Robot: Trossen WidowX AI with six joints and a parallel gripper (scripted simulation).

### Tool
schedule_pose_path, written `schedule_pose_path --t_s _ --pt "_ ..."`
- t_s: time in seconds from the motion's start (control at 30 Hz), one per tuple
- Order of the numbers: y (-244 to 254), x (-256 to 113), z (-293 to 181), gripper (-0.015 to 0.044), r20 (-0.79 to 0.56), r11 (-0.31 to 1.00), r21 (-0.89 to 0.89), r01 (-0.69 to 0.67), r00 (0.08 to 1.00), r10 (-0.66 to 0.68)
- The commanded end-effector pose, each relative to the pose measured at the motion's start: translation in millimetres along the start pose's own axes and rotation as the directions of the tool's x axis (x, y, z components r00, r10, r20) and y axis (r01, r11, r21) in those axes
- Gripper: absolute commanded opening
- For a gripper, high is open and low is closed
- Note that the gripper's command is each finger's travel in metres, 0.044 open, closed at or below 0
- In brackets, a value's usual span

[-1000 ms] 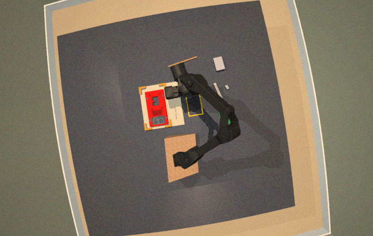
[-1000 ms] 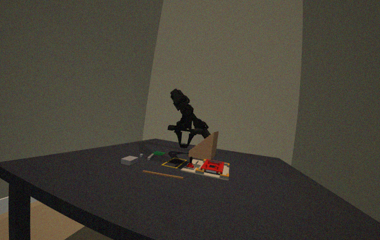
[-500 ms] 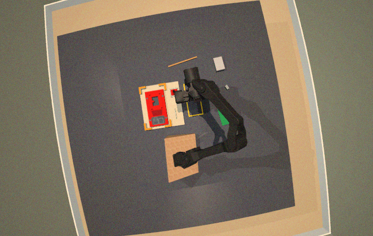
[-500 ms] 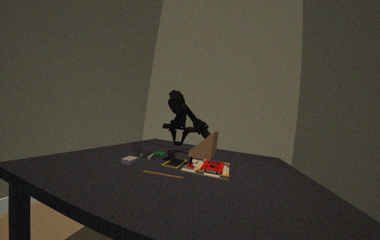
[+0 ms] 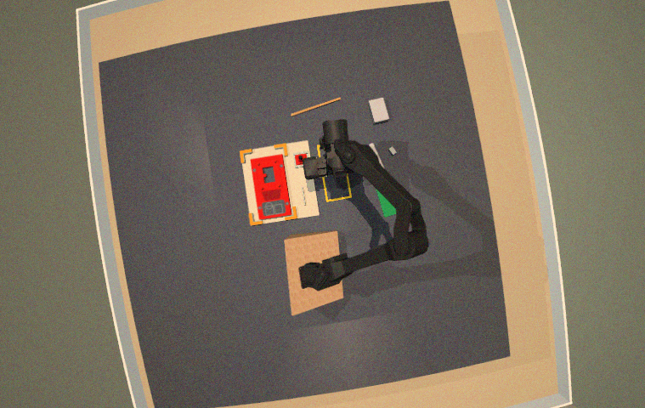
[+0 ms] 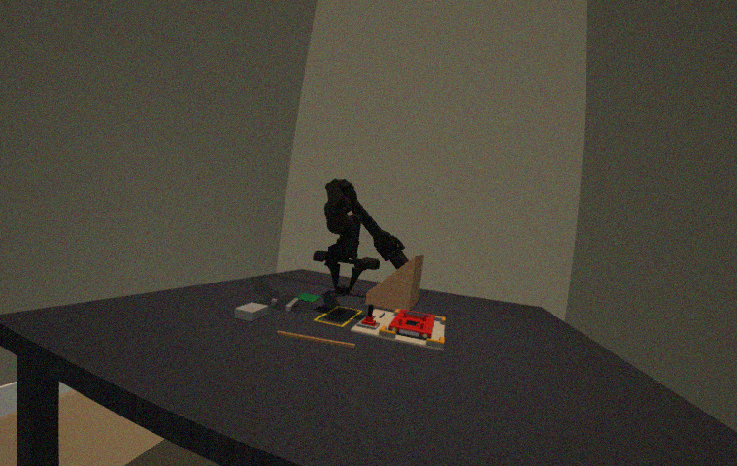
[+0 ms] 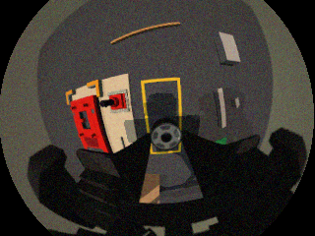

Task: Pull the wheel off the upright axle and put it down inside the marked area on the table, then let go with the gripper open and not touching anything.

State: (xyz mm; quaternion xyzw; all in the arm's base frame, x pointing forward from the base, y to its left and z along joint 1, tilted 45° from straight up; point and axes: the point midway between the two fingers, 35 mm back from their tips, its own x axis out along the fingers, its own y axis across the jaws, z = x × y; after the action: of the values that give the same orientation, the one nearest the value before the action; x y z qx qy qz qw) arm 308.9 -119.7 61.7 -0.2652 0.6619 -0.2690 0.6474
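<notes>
My gripper point(image 6: 343, 288) point(image 7: 165, 135) is shut on the wheel point(image 7: 166, 137), which is dark with a grey spoked hub and faces the wrist camera. The fingers hold it in the air above the table; in the wrist view it overlaps the near end of the marked area point(image 5: 338, 199) point(image 6: 328, 322) point(image 7: 144, 100), a yellow outlined rectangle. The arm hides the wheel in the top view. The black upright axle point(image 5: 301, 158) point(image 6: 370, 312) point(image 7: 105, 103) stands bare on its red base, left of the marked area in the wrist view and apart from the wheel.
A white board point(image 5: 311, 208) point(image 7: 116, 84) carries the axle base and a red frame point(image 5: 260, 162) point(image 7: 80, 105). A wooden wedge point(image 5: 313, 247) point(image 6: 398, 288) stands by the arm's base. An orange stick point(image 5: 315, 106) point(image 6: 316, 339), white block point(image 5: 378, 110) point(image 6: 251, 311) and green piece point(image 5: 386, 204) lie around.
</notes>
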Motion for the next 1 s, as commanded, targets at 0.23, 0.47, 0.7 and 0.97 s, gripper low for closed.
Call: schedule_pose_path --t_s 0.23,0.47,0.7,0.97 --pt "-1.0 63.3 -5.7 0.0000 -0.017 1.000 -0.008 0.007 1.000 -0.008" --pt "-1.5 71.5 -7.1 0.0000 -0.017 1.000 -0.008 0.009 1.000 -0.009" --pt "-2.1 67.9 -6.0 0.0184 -0.016 1.000 -0.004 0.010 1.000 -0.010" --pt "-1.0 39.3 -3.7 0.0300 -0.016 1.000 -0.005 0.006 1.000 -0.006"
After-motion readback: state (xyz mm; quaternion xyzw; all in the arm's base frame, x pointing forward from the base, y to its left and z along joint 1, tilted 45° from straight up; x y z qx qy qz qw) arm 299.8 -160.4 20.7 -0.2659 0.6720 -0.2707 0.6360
